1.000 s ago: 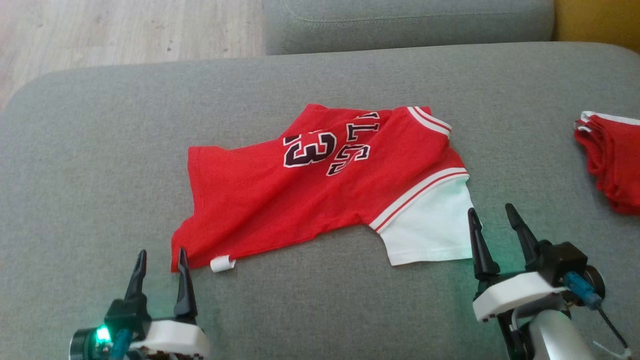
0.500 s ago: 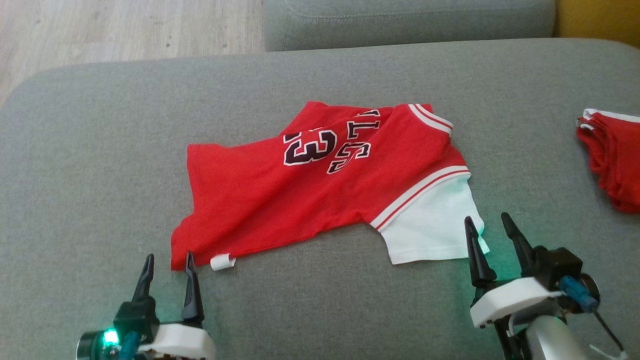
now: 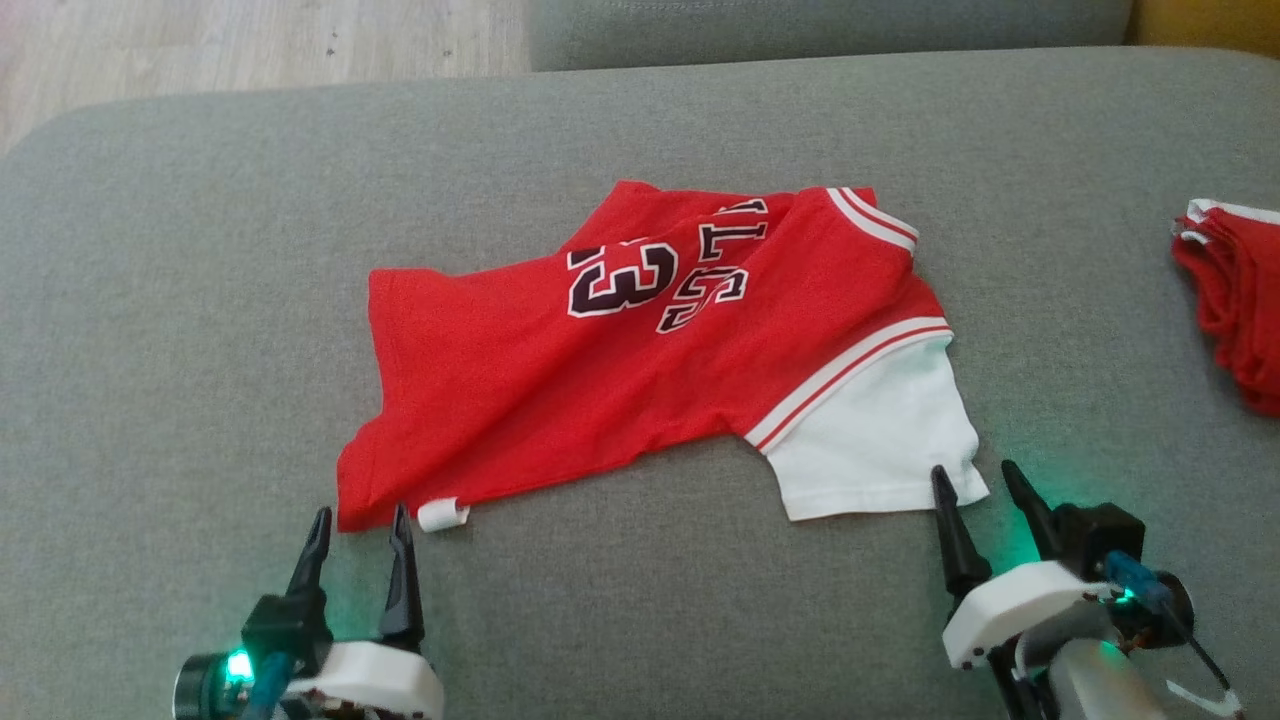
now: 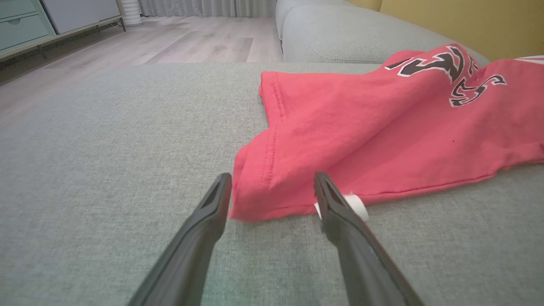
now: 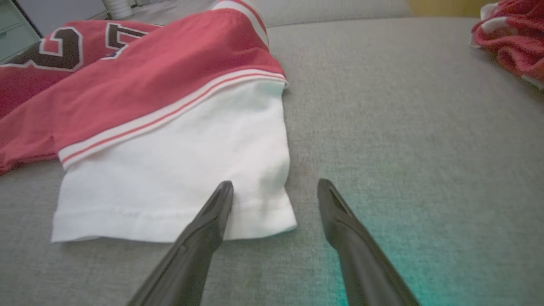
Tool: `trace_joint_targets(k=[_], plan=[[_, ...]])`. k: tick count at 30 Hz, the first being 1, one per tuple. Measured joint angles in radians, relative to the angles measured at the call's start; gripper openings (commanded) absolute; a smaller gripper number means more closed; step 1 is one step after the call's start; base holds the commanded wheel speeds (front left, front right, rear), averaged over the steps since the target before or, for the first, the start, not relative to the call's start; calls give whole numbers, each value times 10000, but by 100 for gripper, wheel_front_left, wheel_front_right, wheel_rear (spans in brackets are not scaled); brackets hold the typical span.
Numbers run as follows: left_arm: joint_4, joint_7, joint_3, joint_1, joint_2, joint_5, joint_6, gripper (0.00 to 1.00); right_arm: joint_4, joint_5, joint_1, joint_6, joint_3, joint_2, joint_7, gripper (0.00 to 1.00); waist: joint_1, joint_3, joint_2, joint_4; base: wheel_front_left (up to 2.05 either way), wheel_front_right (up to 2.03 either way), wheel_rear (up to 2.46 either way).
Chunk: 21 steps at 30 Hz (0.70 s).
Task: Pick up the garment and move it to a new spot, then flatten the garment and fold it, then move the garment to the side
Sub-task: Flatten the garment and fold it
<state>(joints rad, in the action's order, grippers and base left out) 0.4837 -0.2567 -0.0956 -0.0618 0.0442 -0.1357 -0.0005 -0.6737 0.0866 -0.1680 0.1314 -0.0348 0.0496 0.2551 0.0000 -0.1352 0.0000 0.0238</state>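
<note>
**Red jersey lies rumpled, pickup seems at hand**

The garment [image 3: 640, 340] rests mid-cushion on the grey sofa [image 3: 200, 300]. Left gripper [image 3: 361, 512], released and empty, frames its hem corner beside the tag [image 3: 442, 515]. Right gripper [image 3: 973, 470], also released, brackets the white sleeve [image 3: 880, 440] corner. Next, probably: close on both corners and lift evenly.

The grey sofa seat [image 3: 180, 300] lies bare on the left, along the near edge between the two tools, and in a wide strip on the right. The rumpled jersey [image 3: 600, 380] takes up the middle. The left tool [image 3: 361, 510], fingers spread, has the jersey's near-left corner just ahead of its tips, a small white tag [image 3: 443, 515] beside it. The right tool [image 3: 973, 468], also spread, has one tip over the white sleeve [image 3: 870, 440] hem and the other over bare seat. A heap of red cloth [image 3: 1235, 310] blocks the right edge.
</note>
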Motion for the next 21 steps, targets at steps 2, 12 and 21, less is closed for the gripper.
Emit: trace_joint_targets(k=[2, 12, 21], plan=[[6, -2, -10, -91, -2, 0, 2, 100, -416, 2, -181, 0, 46, 2, 0, 100, 0, -40, 0, 7, 0, 0, 0], [138, 0, -36, -150, -2, -251, -77, 100, -1396, 635, -945, 2, 121, -6, 88, 0, 0, -209, 0, 49, 0, 0, 0], [449, 0, -351, -158, 4, -941, -658, 100, -263, 232, -155, 2, 1818, -48, 36, 0, 0, -321, 0, -173, 0, 0, 0]])
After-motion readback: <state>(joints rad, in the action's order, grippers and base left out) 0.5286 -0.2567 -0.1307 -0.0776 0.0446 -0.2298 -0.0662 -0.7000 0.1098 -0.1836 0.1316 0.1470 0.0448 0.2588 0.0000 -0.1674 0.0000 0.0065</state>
